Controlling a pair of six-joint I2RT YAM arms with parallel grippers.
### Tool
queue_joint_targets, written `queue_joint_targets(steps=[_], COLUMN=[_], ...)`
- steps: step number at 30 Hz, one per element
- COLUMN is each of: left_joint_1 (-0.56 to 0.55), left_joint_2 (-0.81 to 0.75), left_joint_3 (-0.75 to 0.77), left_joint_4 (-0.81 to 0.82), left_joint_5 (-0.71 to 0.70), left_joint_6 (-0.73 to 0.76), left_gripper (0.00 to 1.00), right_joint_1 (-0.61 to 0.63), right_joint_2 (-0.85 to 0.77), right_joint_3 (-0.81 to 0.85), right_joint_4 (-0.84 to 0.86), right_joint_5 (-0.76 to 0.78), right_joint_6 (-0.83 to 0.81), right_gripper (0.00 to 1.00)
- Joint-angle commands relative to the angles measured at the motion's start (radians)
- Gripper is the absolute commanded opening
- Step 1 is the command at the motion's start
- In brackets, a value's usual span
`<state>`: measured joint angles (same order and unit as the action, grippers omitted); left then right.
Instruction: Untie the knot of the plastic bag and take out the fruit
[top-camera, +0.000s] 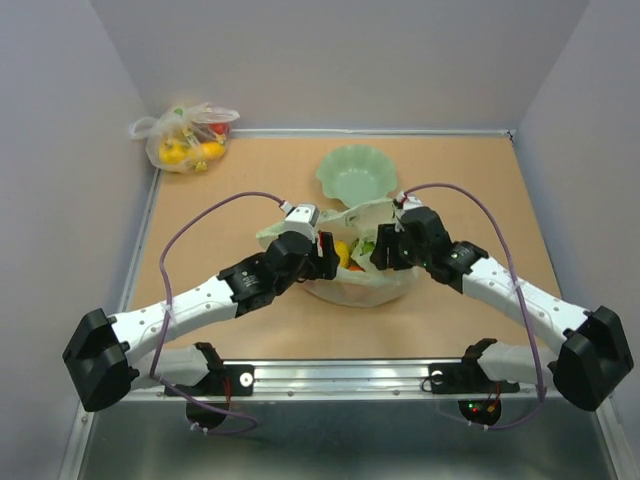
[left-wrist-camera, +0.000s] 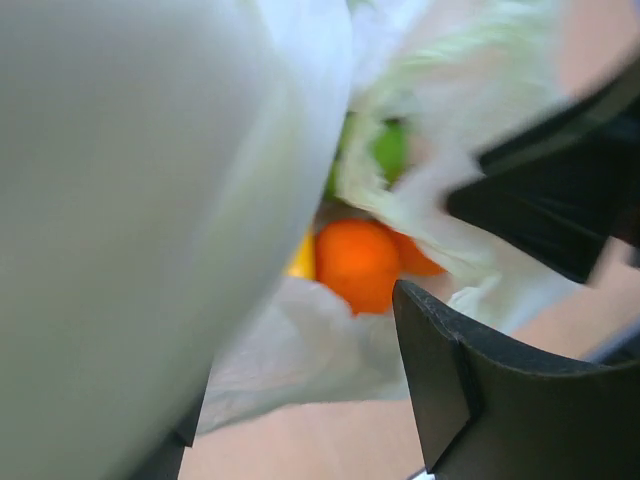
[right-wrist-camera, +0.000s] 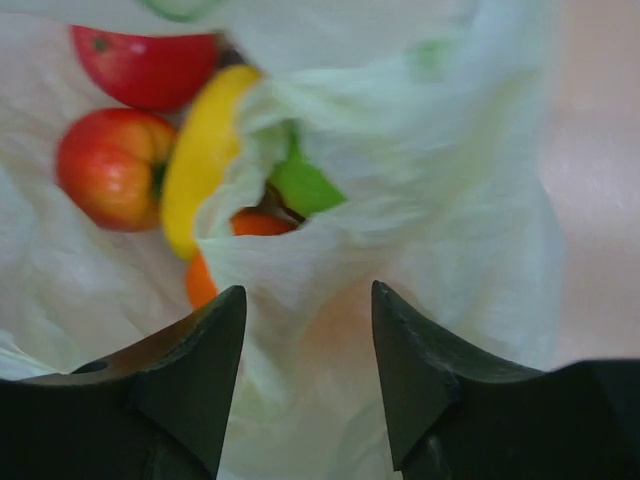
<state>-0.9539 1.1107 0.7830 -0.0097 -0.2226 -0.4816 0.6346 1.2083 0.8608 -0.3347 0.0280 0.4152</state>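
Observation:
The pale green plastic bag (top-camera: 372, 285) lies at the table's middle with its mouth spread open; no knot shows. Fruit (top-camera: 344, 250) lies inside: an orange one (left-wrist-camera: 355, 262), two red ones (right-wrist-camera: 105, 170), a yellow one (right-wrist-camera: 205, 150) and a green one (right-wrist-camera: 305, 185). My left gripper (top-camera: 328, 258) is at the bag's left rim, its jaws apart (left-wrist-camera: 300, 370), and bag film covers its left finger. My right gripper (top-camera: 383, 252) is at the right rim, its jaws apart (right-wrist-camera: 308, 295) on either side of a fold of bag film.
A pale green scalloped bowl (top-camera: 355, 172) stands just behind the bag. A clear whitish bag (top-camera: 185, 135) with yellow and red items lies in the far left corner. Walls close the table on three sides.

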Motion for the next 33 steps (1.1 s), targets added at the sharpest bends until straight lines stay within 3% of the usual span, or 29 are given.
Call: queue_joint_targets(steps=[1, 7, 12, 19, 26, 30, 33], left_joint_1=[0.024, 0.092, 0.205, 0.264, 0.279, 0.332, 0.354], left_joint_2=[0.009, 0.023, 0.014, 0.070, 0.202, 0.204, 0.198], left_joint_3=[-0.060, -0.125, -0.188, -0.235, -0.185, -0.160, -0.111], left_joint_4=[-0.082, -0.104, -0.075, 0.039, 0.109, 0.160, 0.157], left_joint_5=[-0.254, -0.235, -0.143, 0.014, 0.095, 0.107, 0.143], left_joint_6=[-0.204, -0.285, -0.287, -0.224, -0.132, -0.065, -0.026], left_gripper=[0.79, 0.79, 0.80, 0.77, 0.74, 0.74, 0.79], right_joint_1=[0.002, -0.018, -0.084, -0.125, -0.125, -0.124, -0.125], right_joint_2=[-0.121, -0.130, -0.119, -0.096, 0.094, 0.056, 0.004], right_joint_3=[-0.107, -0.219, -0.281, -0.358, -0.277, -0.203, -0.142], right_joint_4=[-0.044, -0.089, -0.086, 0.110, 0.244, 0.197, 0.088], right_joint_5=[0.198, 0.292, 0.282, 0.080, -0.168, -0.180, -0.178], right_joint_6=[0.143, 0.256, 0.333, 0.280, 0.130, 0.050, -0.001], right_gripper=[0.55, 0.49, 0.47, 0.47, 0.47, 0.55, 0.68])
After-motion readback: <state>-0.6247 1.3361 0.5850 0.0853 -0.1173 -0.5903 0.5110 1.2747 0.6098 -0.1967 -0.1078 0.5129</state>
